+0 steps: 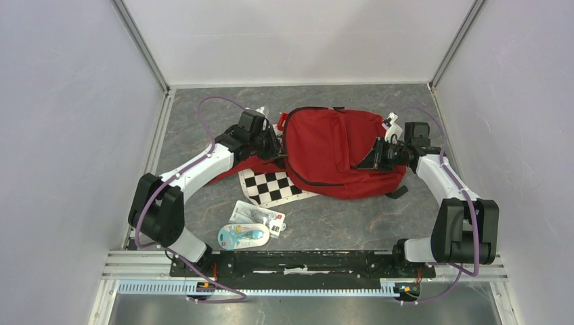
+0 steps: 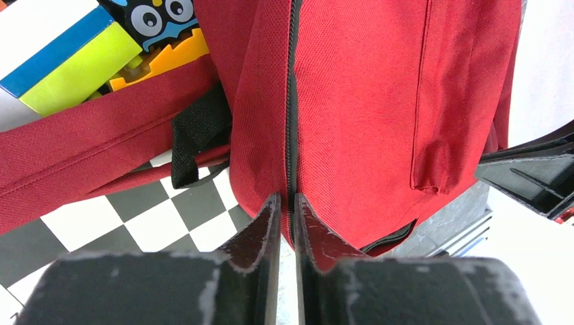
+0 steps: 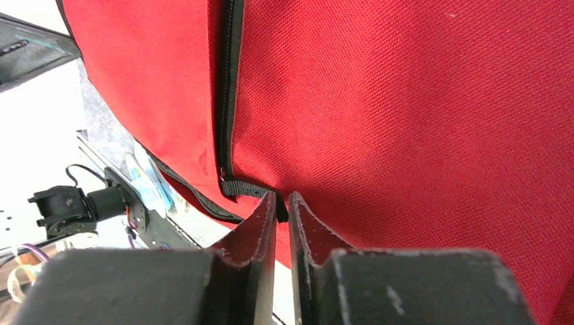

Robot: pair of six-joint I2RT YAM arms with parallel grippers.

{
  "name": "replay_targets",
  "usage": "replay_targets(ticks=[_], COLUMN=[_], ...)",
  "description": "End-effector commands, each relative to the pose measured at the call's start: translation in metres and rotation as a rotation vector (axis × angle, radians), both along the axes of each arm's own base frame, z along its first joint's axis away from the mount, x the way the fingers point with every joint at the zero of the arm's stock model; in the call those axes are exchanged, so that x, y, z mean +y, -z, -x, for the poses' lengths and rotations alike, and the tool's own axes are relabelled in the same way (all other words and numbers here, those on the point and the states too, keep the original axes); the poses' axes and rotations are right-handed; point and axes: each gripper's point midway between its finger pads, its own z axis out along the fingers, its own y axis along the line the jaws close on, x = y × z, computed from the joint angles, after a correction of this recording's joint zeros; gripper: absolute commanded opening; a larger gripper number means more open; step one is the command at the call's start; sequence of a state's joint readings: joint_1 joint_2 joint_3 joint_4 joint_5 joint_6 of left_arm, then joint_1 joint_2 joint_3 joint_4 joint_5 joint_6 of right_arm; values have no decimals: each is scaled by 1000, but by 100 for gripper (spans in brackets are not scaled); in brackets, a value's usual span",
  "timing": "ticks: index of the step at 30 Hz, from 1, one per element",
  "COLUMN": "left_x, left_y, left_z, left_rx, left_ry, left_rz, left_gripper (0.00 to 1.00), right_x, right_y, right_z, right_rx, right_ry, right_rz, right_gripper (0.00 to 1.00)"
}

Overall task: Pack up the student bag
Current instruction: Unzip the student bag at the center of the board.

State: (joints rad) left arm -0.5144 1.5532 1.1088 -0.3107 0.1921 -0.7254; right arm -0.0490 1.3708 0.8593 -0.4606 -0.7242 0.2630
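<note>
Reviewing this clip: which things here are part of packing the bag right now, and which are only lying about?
In the job: student bag; left claw and right claw, both closed on its fabric.
Lying about, in neither claw: checkered board, clear packet, blue blister pack, colourful box.

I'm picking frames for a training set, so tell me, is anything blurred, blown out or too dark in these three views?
Top view: even, soft light, sharp throughout, hardly any shadow around the student bag. Left wrist: bag weave crisp, its own dark fingers soft, right edge blown white. Right wrist: weave sharp, left edge overexposed.
</note>
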Motion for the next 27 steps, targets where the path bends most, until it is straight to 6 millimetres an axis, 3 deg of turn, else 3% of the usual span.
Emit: replay_targets(ticks=[1, 3, 13, 14, 27], left_x=[-8, -7, 12, 13, 20], left_y=[-7, -5, 5, 5, 12], left_z=[-4, -4, -3, -3, -3], left_rx=[-16, -18, -79, -85, -105], left_ry=[0, 6, 47, 55, 82], left_rz=[35, 26, -110, -116, -178], left_gripper=[10, 3, 2, 2, 2], right_x=[7, 8, 8, 18, 28], right_y=[-6, -13, -76, -80, -86], right_z=[-8, -15, -76, -79, -155], right_rx=[-44, -73, -367, -388, -508], right_ry=[-27, -31, 27, 9, 48], right_rz=[-33, -33, 6, 9, 54], right_gripper=[9, 0, 0, 0, 0])
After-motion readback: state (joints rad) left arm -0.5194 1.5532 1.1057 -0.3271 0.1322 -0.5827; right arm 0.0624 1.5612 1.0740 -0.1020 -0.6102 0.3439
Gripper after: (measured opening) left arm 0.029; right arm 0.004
